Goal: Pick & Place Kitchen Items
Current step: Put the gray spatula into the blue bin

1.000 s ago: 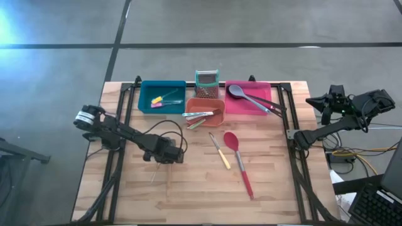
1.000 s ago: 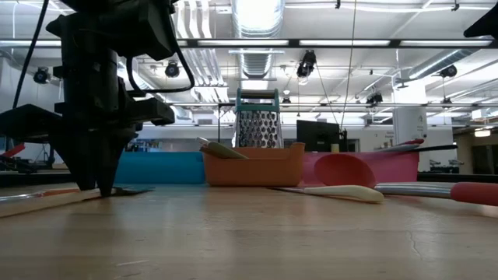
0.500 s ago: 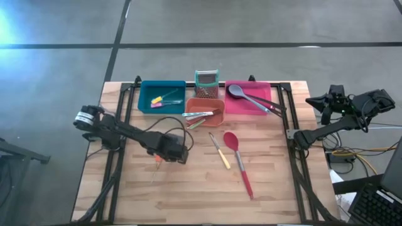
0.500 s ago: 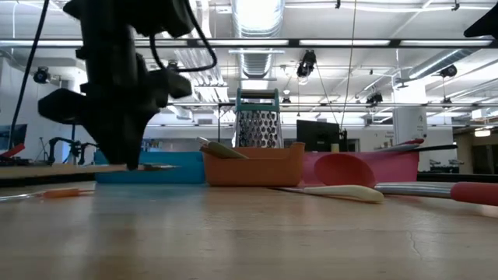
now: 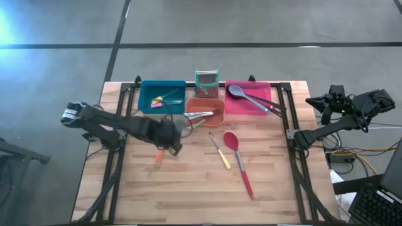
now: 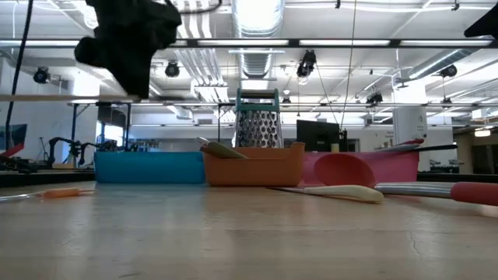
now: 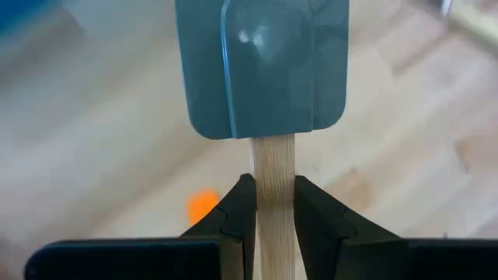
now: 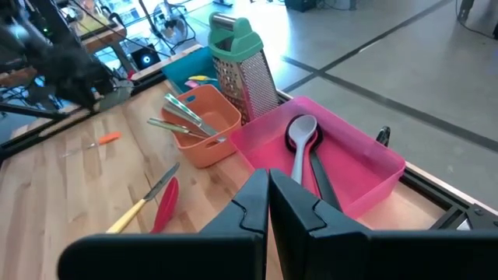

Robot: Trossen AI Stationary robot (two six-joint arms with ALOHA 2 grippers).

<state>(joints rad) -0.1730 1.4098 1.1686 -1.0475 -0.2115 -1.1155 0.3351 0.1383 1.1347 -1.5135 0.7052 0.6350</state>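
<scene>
Left gripper (image 7: pixel 274 206): clenched on teal spatula (image 7: pixel 261 66) by wooden handle, lifted above table (image 5: pixel 188 188). Advice: keep level, clear bin rim before release. Right gripper (image 8: pixel 269 204): closed, parked.

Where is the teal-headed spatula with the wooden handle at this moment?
In the left wrist view the teal spatula is gripped by its handle between the left gripper's fingers, above the table.

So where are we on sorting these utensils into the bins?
Partly done. Small tools lie in the blue bin, cutlery in the orange bin, and a grey spoon in the pink bin. The left gripper holds a teal spatula above the table. Left: the red spoon, the yellow-handled tool and an orange-handled tool. The right gripper waits off to the side.
</scene>
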